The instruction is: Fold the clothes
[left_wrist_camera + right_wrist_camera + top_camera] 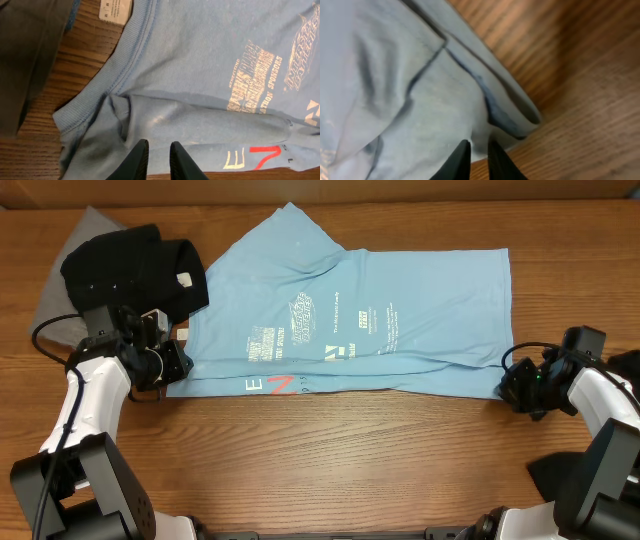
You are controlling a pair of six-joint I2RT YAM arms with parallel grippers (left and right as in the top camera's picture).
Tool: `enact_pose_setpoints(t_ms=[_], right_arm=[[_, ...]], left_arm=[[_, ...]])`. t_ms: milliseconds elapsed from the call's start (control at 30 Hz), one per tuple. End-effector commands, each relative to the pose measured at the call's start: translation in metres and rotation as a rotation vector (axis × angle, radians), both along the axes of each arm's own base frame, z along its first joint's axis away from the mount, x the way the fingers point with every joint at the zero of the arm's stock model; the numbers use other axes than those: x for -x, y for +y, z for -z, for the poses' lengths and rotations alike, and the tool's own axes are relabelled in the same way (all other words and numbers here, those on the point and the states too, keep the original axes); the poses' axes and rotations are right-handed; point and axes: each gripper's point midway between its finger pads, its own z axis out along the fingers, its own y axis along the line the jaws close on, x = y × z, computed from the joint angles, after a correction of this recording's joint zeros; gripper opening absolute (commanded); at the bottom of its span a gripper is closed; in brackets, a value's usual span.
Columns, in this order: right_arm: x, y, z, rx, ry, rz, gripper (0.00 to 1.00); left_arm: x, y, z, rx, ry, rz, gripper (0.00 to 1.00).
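Blue T-shirt (pixel 400 300) long axis left-right, collar (pixel 186 340) left.

The left arm (pixel 88 395) and right arm (pixel 600 392) wear white shells between black joints, a thin black cable looping beside each wrist. The left gripper (pixel 159 146) and right gripper (pixel 479 144) each end in two slim, pointed black fingers.

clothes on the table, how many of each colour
blue shirt: 1
black garment: 1
grey garment: 1
total: 3
The dark shape at the lower right is too unclear to count.
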Motion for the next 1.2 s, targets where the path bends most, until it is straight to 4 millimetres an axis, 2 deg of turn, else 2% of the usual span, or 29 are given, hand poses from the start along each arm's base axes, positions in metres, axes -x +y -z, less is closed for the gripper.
enact_pose_setpoints(t_ms=[0, 167, 200, 267, 400, 667, 900, 1067, 1167], right_arm=[[0.009, -0.014, 0.005, 0.063, 0.041, 0.026, 0.28], [-0.004, -0.014, -0.006, 0.025, -0.023, 0.004, 0.33], [-0.007, -0.015, -0.008, 0.026, -0.033, -0.001, 0.33], [-0.012, -0.018, -0.012, 0.032, -0.049, 0.001, 0.33], [-0.018, -0.021, -0.017, 0.043, -0.069, 0.001, 0.33], [-0.013, -0.038, -0.012, 0.139, -0.029, 0.019, 0.33], [-0.007, -0.023, -0.003, 0.125, -0.007, -0.031, 0.38], [-0.008, -0.012, 0.000, 0.135, -0.008, -0.074, 0.38], [-0.007, -0.020, 0.003, 0.182, 0.008, -0.068, 0.38]], left_arm=[[-0.007, 0.001, -0.008, -0.011, -0.026, 0.013, 0.19], [0.001, -0.010, -0.006, 0.032, 0.003, 0.034, 0.23], [0.003, -0.014, -0.004, 0.036, 0.016, 0.041, 0.27], [0.010, -0.023, 0.004, 0.042, 0.050, 0.063, 0.35], [0.022, -0.030, 0.026, -0.006, 0.114, 0.090, 0.38], [0.016, -0.031, 0.060, -0.029, 0.109, 0.099, 0.40], [0.030, -0.033, 0.094, 0.000, 0.215, 0.102, 0.36], [0.032, -0.034, 0.100, 0.005, 0.234, 0.102, 0.34], [0.031, -0.034, 0.100, 0.003, 0.226, 0.102, 0.34]])
